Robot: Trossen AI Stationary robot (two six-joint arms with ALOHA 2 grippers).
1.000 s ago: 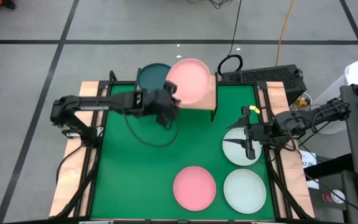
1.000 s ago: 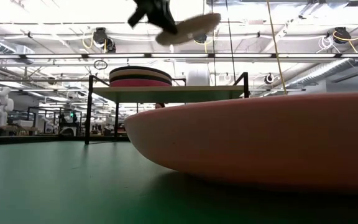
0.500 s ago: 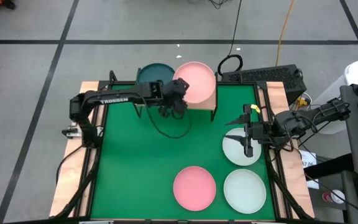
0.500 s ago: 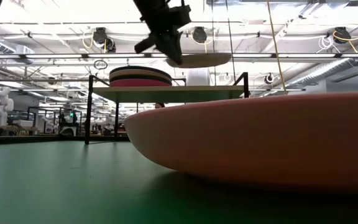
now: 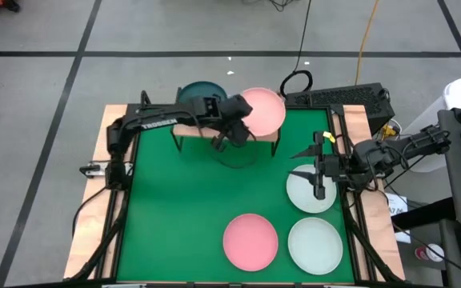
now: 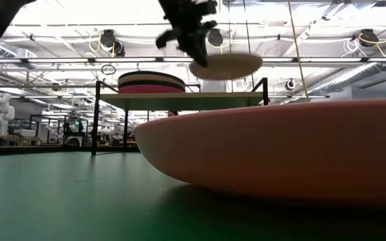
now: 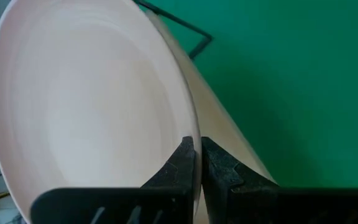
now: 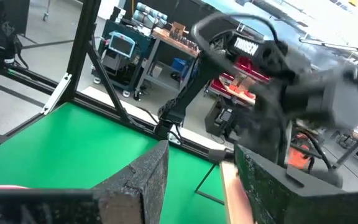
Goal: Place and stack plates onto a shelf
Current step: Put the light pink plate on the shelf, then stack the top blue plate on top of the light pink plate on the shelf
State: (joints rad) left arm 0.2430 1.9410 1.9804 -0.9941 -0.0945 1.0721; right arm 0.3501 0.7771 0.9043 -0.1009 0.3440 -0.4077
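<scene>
The left gripper (image 5: 232, 128) is pinching the rim of a pale pink plate (image 5: 262, 110), its two dark fingers (image 7: 180, 167) pressed tight on either side of the edge, and it is holding that plate up in the air over the right half of the shelf (image 5: 272, 133). In the low view the plate (image 6: 225, 65) is hanging roughly level above the light-wood board (image 6: 179, 98), clear of it, with the gripper (image 6: 194, 50) clamped on its left edge. On the left half of the shelf a stack of plates (image 6: 151, 82) is sitting, a dark teal plate (image 5: 194, 93) showing on top from above. The right gripper (image 5: 319, 186) is hovering over a pale mint-white plate (image 5: 307, 194) at the right side of the green table (image 5: 174, 216), its fingers (image 8: 137, 175) spread apart with nothing between them. Nearer the front edge a pink plate (image 5: 250, 240) is lying flat on the table, and a second mint-white plate (image 5: 314, 244) is resting just beside it on the right. That pink plate (image 6: 280, 150) is filling the foreground of the low view.
</scene>
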